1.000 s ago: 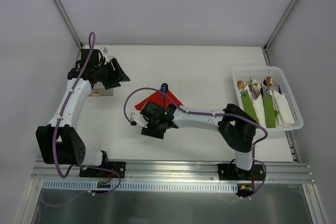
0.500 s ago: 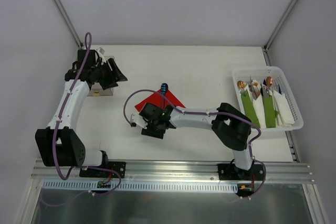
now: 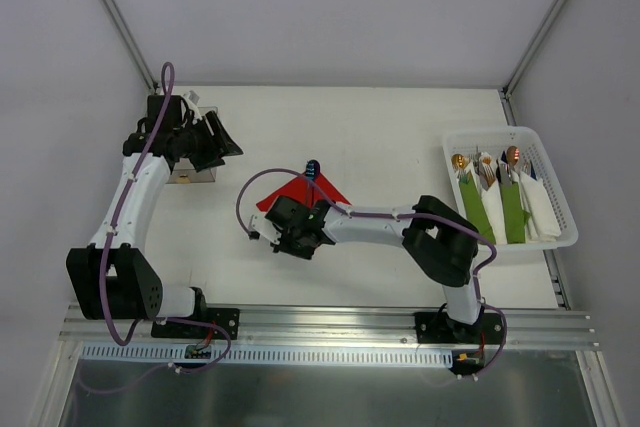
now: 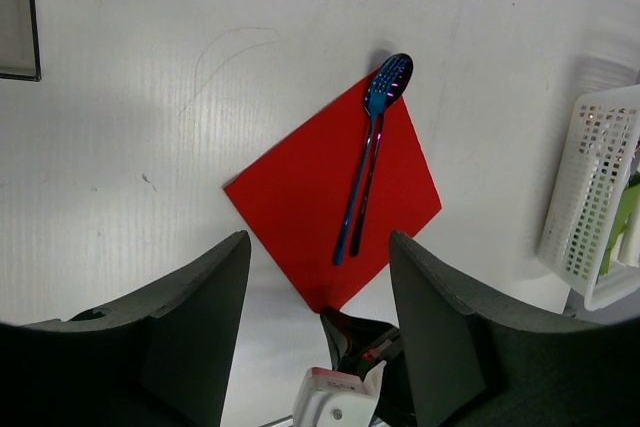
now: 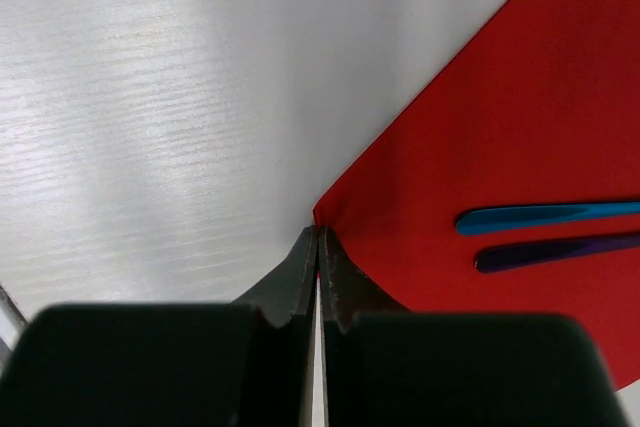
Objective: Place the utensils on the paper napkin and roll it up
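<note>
The red paper napkin [image 3: 322, 190] lies as a diamond on the white table, also in the left wrist view [image 4: 300, 207] and the right wrist view [image 5: 500, 117]. Two slim blue-and-purple utensils [image 4: 365, 167] lie side by side on it, heads [image 3: 313, 166] past its far corner and handle ends [image 5: 550, 232] near me. My right gripper [image 5: 318, 233] is shut, its tips pinching the napkin's near corner; it is seen from above [image 3: 296, 221] and from the left wrist [image 4: 336, 319]. My left gripper [image 3: 225, 142] hangs open and empty at the back left, well apart from the napkin [image 4: 318, 239].
A white slotted basket [image 3: 562, 239] stands at the right edge with green napkin bundles [image 3: 512, 209], white napkins and copper-headed utensils inside; its wall shows in the left wrist view [image 4: 590, 197]. A small box [image 3: 190, 176] sits below the left gripper.
The right gripper's jaws have closed onto the napkin's near corner, and that arm has lowered slightly. The left arm has barely moved.
</note>
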Action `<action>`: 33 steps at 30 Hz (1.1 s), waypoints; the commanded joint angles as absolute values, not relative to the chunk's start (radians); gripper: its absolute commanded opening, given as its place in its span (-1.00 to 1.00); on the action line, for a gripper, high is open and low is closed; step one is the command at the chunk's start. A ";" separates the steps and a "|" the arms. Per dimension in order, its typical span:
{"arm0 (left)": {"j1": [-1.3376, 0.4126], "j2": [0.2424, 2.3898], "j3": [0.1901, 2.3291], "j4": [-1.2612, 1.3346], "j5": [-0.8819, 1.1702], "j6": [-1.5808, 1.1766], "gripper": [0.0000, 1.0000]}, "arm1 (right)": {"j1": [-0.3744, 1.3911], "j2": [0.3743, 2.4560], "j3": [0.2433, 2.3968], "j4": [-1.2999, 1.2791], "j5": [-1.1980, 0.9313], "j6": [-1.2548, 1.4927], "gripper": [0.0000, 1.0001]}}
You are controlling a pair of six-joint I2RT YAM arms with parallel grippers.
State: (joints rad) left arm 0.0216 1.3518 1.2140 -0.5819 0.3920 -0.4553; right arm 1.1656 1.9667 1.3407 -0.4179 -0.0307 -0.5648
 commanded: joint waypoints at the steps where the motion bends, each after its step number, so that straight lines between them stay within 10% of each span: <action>1: 0.031 1.310 1.207 -0.586 0.411 -0.430 0.16 | 1.164 1.933 1.344 -0.457 -0.078 -0.496 -1.00; 19: 0.032 1.154 1.103 -0.519 0.382 -0.364 0.76 | 0.953 1.986 1.551 -0.676 -0.469 -0.672 -1.00; 33: 0.031 0.853 0.760 -0.273 0.477 -0.391 0.70 | 0.848 2.134 1.716 -0.782 -0.646 -0.796 -1.00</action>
